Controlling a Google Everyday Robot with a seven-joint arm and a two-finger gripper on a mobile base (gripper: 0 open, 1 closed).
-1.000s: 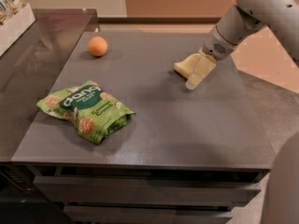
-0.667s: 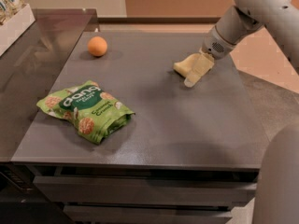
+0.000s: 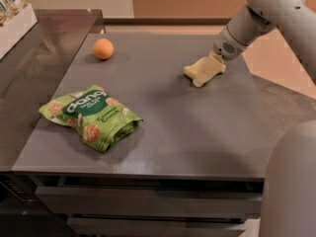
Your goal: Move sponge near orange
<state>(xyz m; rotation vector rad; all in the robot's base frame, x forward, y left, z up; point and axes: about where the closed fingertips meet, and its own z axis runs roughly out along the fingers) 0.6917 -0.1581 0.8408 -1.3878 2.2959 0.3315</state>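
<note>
The pale yellow sponge (image 3: 201,71) lies on the grey table right of centre, towards the back. My gripper (image 3: 212,65) comes down from the upper right and is right at the sponge's right end, touching or covering it. The orange (image 3: 103,49) sits at the back left of the table, well apart from the sponge.
A green snack bag (image 3: 91,116) printed with orange rounds lies at the front left. A darker counter (image 3: 34,68) adjoins the table on the left, with a white box (image 3: 17,26) at its far corner. Part of my arm (image 3: 291,181) fills the lower right corner.
The gripper and sponge have stayed almost in place. The part of my arm at the lower right has come further into view.
</note>
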